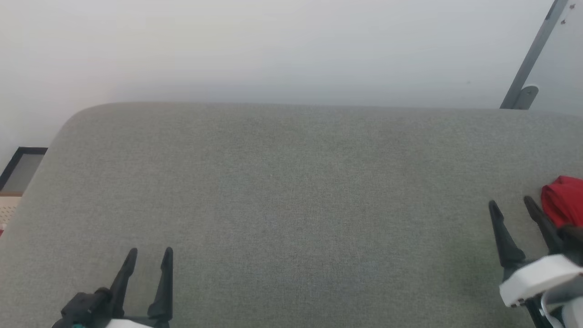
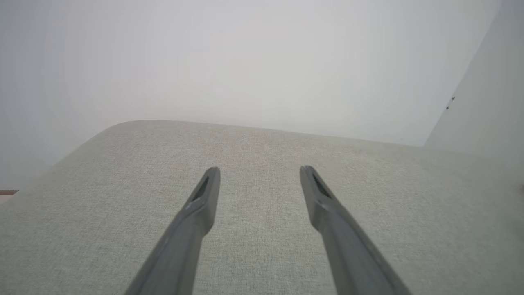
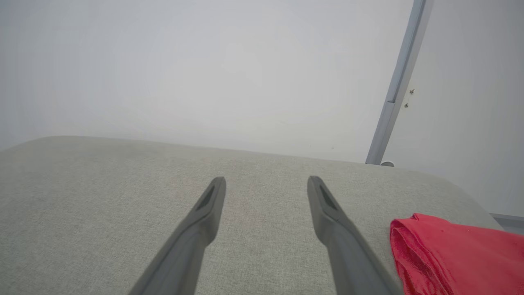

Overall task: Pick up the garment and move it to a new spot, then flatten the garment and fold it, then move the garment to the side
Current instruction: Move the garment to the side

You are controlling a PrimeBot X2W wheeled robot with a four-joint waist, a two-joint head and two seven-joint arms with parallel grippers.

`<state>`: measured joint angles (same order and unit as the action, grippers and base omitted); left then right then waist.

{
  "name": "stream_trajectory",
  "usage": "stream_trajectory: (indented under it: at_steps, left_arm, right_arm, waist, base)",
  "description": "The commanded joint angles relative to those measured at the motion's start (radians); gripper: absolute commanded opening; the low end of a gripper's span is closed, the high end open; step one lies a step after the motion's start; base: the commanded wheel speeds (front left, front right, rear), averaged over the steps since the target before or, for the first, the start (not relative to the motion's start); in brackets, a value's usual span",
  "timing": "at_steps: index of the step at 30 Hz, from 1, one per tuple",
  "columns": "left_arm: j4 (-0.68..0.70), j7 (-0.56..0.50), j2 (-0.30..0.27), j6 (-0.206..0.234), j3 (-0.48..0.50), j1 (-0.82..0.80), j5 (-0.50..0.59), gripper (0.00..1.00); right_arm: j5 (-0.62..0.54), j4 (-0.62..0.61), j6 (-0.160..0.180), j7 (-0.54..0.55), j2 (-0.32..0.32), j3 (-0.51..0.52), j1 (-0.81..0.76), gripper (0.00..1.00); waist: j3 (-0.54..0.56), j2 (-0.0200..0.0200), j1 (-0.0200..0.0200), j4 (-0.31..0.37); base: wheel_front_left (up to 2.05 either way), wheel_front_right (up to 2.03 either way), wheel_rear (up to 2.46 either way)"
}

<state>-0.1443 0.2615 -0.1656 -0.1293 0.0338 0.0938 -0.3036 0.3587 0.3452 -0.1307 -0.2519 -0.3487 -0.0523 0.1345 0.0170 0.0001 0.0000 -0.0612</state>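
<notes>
The task looks done. Head view: the garment (image 1: 565, 200) lies folded just right of the right gripper (image 1: 510, 201) on the grey padded surface (image 1: 291, 182). The left gripper (image 1: 150, 250) is well apart, and both spread wide, empty. Left wrist view: bare cloth beneath. Right wrist view: the garment is unheld beside the right gripper and cropped, so its long axis is unclear.

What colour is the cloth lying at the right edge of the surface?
Red. The garment shows best in the right wrist view.

Bright, soft, even light; faint shadows; hazy, washed-out wrist views; mild wide-angle bending at the edges
</notes>
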Motion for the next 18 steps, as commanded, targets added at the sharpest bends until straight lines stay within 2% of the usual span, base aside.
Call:
stream_trajectory:
  at_steps: [1, 10, 18]
  left_arm:
    - [0.015, 0.005, 0.003, -0.002, 0.003, 0.024, 0.006, 1.0]
    - [0.06, 0.005, -0.003, -0.002, -0.002, 0.075, 0.002, 1.0]
    - [0.07, 0.005, 0.001, -0.002, 0.008, 0.084, -0.001, 1.0]
  right_arm:
    - [-0.011, -0.03, 0.0, -0.005, 0.008, 0.019, -0.034, 1.0]
    - [-0.022, -0.154, 0.0, 0.024, 0.04, 0.111, -0.151, 1.0]
    - [-0.034, -0.237, 0.0, 0.069, 0.066, 0.154, -0.191, 1.0]
  waist:
    - [0.007, -0.0001, 0.0, 0.0]
    - [0.019, -0.0001, 0.0, -0.013]
    - [0.02, -0.0001, 0.0, -0.02]
  base:
    - [0.0, 0.0, 0.0]
    - [0.0, 0.0, 0.0]
    - [0.0, 0.0, 0.0]
